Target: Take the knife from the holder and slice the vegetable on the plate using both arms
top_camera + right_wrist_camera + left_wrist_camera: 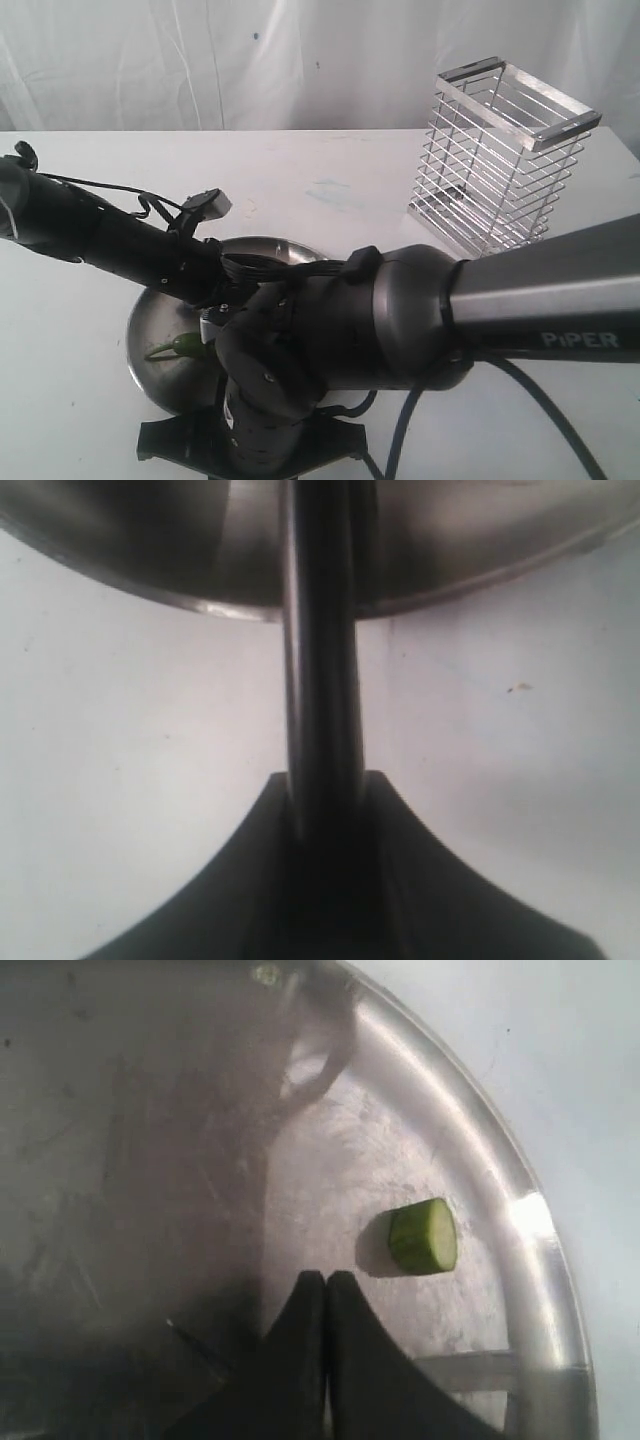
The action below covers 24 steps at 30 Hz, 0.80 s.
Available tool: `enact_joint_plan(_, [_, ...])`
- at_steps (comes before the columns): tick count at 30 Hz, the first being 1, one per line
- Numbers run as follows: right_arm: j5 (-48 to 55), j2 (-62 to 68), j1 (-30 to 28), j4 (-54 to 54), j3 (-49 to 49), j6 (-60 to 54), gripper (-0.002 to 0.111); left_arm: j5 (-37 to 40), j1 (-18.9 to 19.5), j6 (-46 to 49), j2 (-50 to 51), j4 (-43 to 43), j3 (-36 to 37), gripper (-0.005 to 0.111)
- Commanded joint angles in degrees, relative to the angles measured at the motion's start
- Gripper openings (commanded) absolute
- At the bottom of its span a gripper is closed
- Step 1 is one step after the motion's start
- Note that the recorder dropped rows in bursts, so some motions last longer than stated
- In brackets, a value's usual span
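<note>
**Knife held over the plate rim, one cut piece lying free**

The knife (pixel 322 660) is clamped between the jaws of the right gripper (pixel 325 800), its dark length carried out across the white table (pixel 120 740) and over the rim of the plate (pixel 200 605); the grip is evidently kept tight so that the blade can be pressed down without twisting. In the left wrist view the left gripper (pixel 326 1285) is seen with its fingertips brought together, nothing visible between them. Just beyond them, toward 1 o'clock, a short green cut piece (pixel 424 1236) is seen lying on the plate, cut face outward, near the rim. In the exterior view the vegetable (pixel 180 346) is glimpsed at about 9 o'clock on the plate, mostly hidden beneath both arms; whether it is being touched cannot be told. The holder (pixel 500 160) is left standing well apart, at 2 o'clock from the plate. Slicing is judged to be under way
</note>
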Motion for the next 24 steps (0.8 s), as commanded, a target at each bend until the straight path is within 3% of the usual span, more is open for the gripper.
enact_joint_plan(1, [-0.35, -0.19, -0.29, -0.09, 0.17, -0.26, 0.0, -2.65, -0.44, -0.31, 2.79, 1.89, 0.64, 0.0])
enact_joint_plan(8, [-0.1, -0.19, -0.29, -0.09, 0.17, -0.26, 0.0, -10.09, -0.44, 0.07, 6.61, 1.31, 4.05, 0.0])
enact_joint_plan(11, [0.03, -0.19, -0.29, -0.09, 0.17, -0.26, 0.0, -9.49, -0.44, 0.54, 6.72, -0.29, 3.94, 0.0])
enact_joint_plan(16, [-0.29, -0.19, -0.29, -0.09, 0.17, -0.26, 0.0, -2.03, 0.3, 1.67, 1.62, -0.72, -0.38, 0.0])
enact_joint_plan(21, [-0.41, -0.19, -0.29, -0.09, 0.17, -0.14, 0.0, 0.98, 0.31, 1.26, -3.26, 3.09, 0.37, 0.0])
enact_joint_plan(24, [-0.41, -0.19, -0.29, -0.09, 0.17, -0.14, 0.0, -2.47, 0.09, 1.26, -3.26, 2.21, 3.68, 0.0])
